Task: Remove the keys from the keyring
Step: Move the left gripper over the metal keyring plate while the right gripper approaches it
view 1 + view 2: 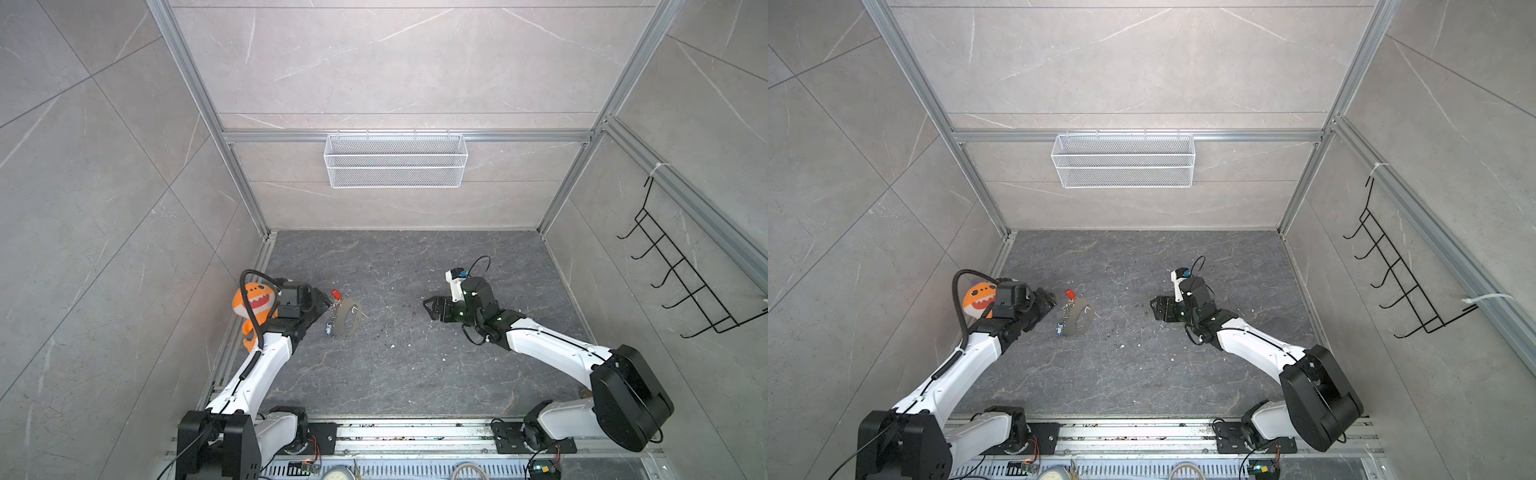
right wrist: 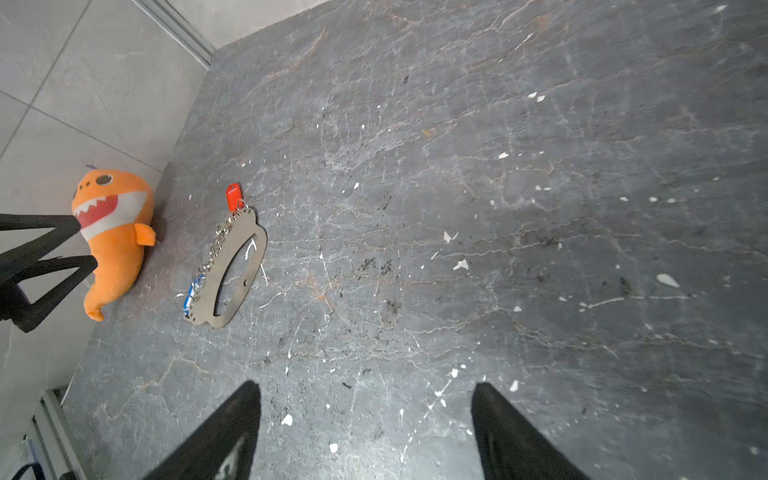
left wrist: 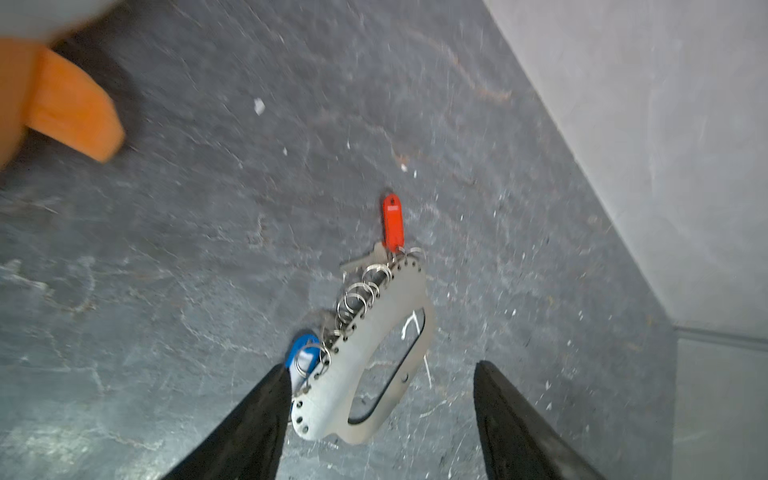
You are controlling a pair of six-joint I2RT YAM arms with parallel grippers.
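The keyring (image 1: 348,318) (image 1: 1079,319) is a flat grey oval fob with a cutout and a row of small silver rings along one edge. It lies on the dark floor at the left. The red-tagged key (image 3: 393,222) (image 2: 234,196) hangs off its far end and the blue-tagged key (image 3: 305,353) (image 2: 191,297) off its near end. My left gripper (image 3: 381,365) (image 1: 322,305) is open well above the floor, just left of the fob. My right gripper (image 2: 365,384) (image 1: 430,307) is open over bare floor well to the right, holding nothing.
An orange plush toy (image 1: 255,303) (image 2: 112,232) rests against the left wall behind my left arm. A white wire basket (image 1: 395,160) hangs on the back wall. A black hook rack (image 1: 681,274) is on the right wall. White flecks dot the floor.
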